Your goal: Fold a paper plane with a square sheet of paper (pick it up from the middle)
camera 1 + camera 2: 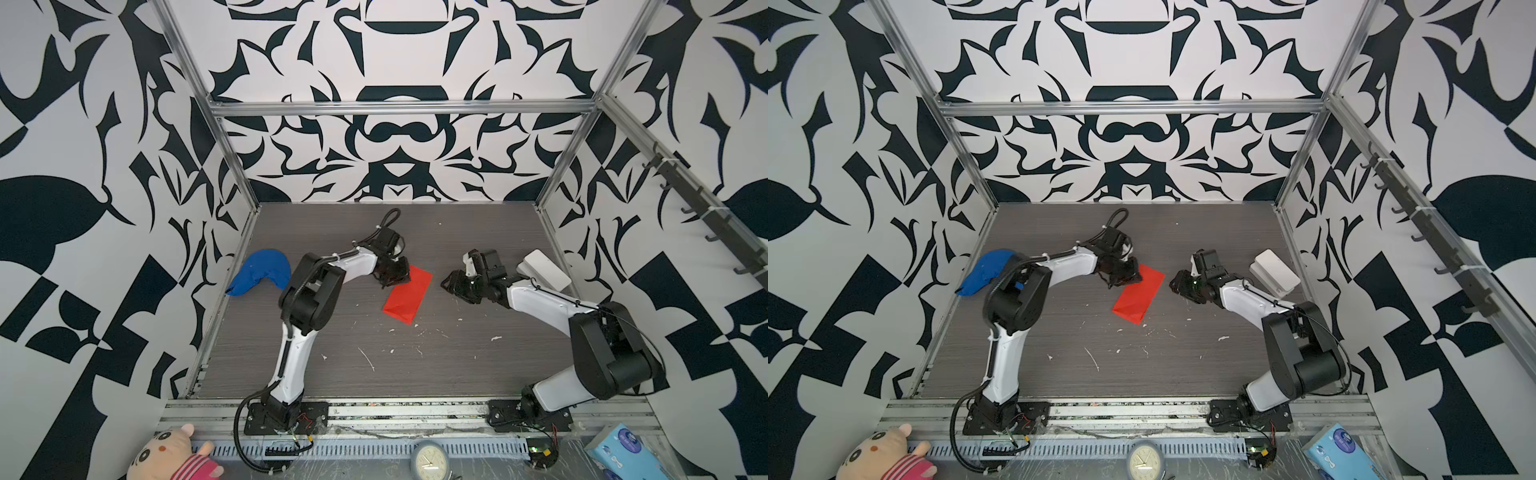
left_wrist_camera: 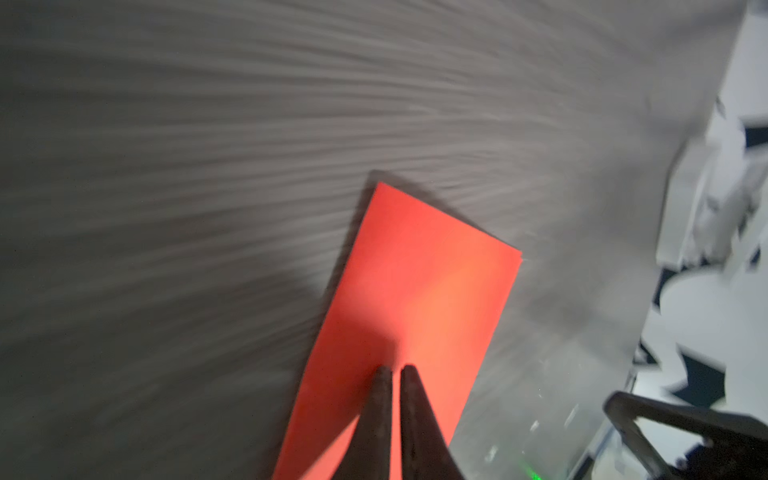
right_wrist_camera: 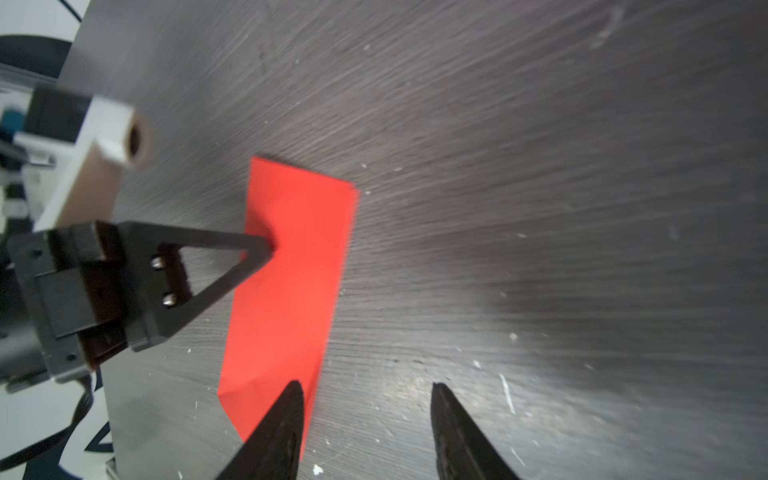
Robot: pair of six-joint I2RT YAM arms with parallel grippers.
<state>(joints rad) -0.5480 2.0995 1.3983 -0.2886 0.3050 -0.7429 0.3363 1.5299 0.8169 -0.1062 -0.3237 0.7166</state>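
The red square sheet of paper (image 1: 408,296) (image 1: 1139,293) lies flat mid-table, doubled over into a long rectangle. One near corner is bent (image 3: 226,399). No paper plane is in view. My left gripper (image 1: 403,277) (image 1: 1133,279) is shut. Its tips rest on the paper's far half by one long edge, as the left wrist view (image 2: 397,370) and the right wrist view (image 3: 268,245) show. My right gripper (image 1: 446,283) (image 1: 1173,285) (image 3: 365,388) stands open to the paper's right, low over the table. Its fingers (image 3: 286,415) are clear of the paper, and nothing is between them.
A blue cloth lump (image 1: 259,272) lies at the table's left edge behind the left arm. A white box (image 1: 546,270) sits at the right edge behind the right arm. White scraps (image 1: 368,359) dot the front of the table. A plush toy (image 1: 174,457), a clock (image 1: 430,459) and a tissue pack (image 1: 623,453) lie off the front edge.
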